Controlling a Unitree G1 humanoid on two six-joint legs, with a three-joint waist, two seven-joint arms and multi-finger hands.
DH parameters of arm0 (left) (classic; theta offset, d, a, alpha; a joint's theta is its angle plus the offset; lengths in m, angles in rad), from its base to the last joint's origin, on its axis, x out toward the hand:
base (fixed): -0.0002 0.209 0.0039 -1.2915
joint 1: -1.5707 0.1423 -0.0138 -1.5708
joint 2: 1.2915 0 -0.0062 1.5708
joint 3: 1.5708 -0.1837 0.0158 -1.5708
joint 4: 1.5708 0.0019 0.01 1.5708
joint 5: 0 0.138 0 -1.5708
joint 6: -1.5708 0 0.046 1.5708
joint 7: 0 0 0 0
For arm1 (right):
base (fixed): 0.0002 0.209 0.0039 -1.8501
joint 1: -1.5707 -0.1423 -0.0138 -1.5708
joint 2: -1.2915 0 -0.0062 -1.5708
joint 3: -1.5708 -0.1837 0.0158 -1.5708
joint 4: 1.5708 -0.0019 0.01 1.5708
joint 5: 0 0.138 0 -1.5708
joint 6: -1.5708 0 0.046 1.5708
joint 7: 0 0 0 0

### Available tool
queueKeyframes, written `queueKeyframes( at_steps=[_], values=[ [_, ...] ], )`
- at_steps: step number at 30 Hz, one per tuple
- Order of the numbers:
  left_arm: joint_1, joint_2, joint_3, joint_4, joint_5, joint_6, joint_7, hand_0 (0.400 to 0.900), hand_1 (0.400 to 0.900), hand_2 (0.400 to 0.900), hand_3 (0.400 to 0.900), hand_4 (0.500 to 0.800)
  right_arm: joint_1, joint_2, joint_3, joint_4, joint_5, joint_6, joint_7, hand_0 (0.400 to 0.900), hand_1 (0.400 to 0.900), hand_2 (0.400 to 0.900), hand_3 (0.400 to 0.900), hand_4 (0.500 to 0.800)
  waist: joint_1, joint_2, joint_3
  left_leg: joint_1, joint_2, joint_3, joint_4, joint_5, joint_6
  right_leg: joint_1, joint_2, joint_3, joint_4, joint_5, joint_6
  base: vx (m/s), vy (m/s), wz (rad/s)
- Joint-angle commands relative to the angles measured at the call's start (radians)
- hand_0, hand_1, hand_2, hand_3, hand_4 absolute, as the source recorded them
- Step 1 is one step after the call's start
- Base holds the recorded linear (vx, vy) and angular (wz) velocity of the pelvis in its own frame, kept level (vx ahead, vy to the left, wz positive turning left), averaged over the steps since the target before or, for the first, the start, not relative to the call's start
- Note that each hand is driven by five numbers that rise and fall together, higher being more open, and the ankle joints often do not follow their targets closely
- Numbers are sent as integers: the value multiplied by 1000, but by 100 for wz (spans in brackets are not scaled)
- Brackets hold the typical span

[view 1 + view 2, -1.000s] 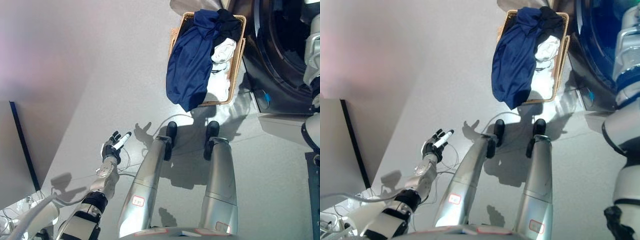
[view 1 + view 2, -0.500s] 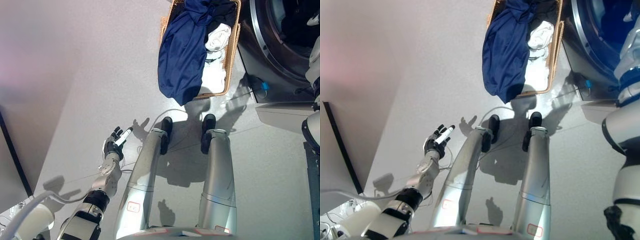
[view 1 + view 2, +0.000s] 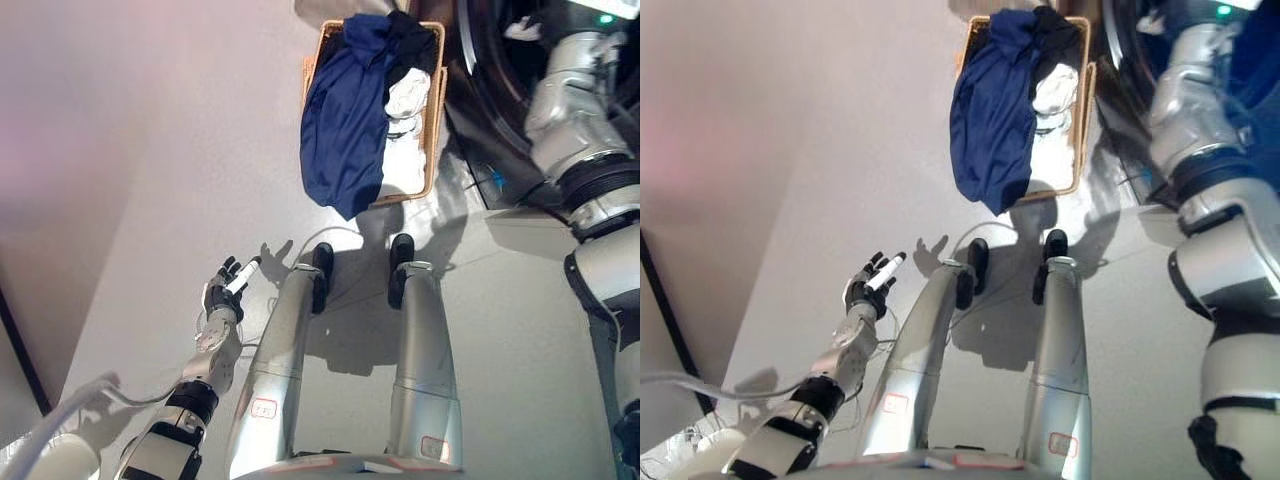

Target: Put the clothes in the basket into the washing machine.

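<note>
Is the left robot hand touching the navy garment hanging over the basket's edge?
Apart. In the left eye view the left robot hand hangs open low beside the robot, with bare floor between it and the navy garment draped over the basket.

Pale grey floor (image 3: 150, 150), brightly lit with hard shadows; a dark upright edge (image 3: 665, 320) at left
</note>
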Motion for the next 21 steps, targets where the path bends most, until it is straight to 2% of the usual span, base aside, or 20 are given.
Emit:
queueKeyframes(
  at_steps=[1,5,7,9,10,12,14,15,17,21],
  values=[
    [-3,21,72,74,21,-39,20,900,900,900,900,800,-44,3,-37,-126,21,-57,-60,900,900,900,900,800,4,34,18,126,1,-17,-177,23,-11,128,21,-32,-28,-94,8,-35,60,-15],
    [-13,9,83,119,27,-26,16,900,900,900,900,800,48,95,-79,-182,51,-96,-18,900,900,900,900,800,-1,34,25,233,4,-21,-237,27,-7,244,24,-38,-97,-85,9,-26,59,-14],
    [-5,0,97,157,33,-8,10,900,900,900,900,800,136,147,-107,-223,114,-130,52,900,900,900,900,800,-5,28,23,296,6,-25,-262,24,-3,320,28,-41,-139,-80,11,-5,58,-15],
    [1,-1,97,166,42,-1,3,900,900,900,900,800,174,167,-121,-238,139,-145,68,900,900,900,900,800,-6,29,26,335,6,-29,-280,24,-1,363,26,-46,-160,-79,11,16,56,-11],
    [16,-4,107,189,53,12,-6,900,900,900,900,800,233,198,-143,-241,178,-158,114,900,900,900,900,800,-6,28,17,387,6,-31,-304,22,2,424,24,-51,-194,-76,14,41,75,-11],
    [23,-5,110,208,62,17,-14,900,900,900,900,800,269,223,-159,-232,207,-170,128,900,900,900,900,800,-6,29,21,431,8,-35,-326,22,2,475,25,-55,-225,-71,14,33,45,-7],
    [32,-16,128,279,89,42,-32,900,900,900,900,800,398,296,-218,-194,299,-191,174,900,900,900,900,800,-10,27,-7,535,9,-41,-398,29,3,594,26,-65,-321,-49,22,77,71,-10],
    [33,-16,128,279,89,42,-32,900,900,900,900,800,398,296,-218,-195,299,-191,174,900,900,900,900,800,-11,28,-1,546,10,-43,-404,31,3,606,27,-67,-329,-46,21,101,75,-6],
    [55,-29,136,331,137,65,-46,900,900,900,900,800,526,375,-263,-139,365,-202,220,900,900,900,900,800,-13,26,-39,660,13,-49,-494,49,-1,737,35,-87,-452,-16,37,114,62,-4],
    [86,-46,139,378,193,85,-68,900,900,900,900,800,635,438,-312,-55,414,-208,249,900,900,900,900,800,-17,17,-74,804,19,-57,-622,79,-6,888,44,-107,-592,22,53,122,45,0]
  ],
)
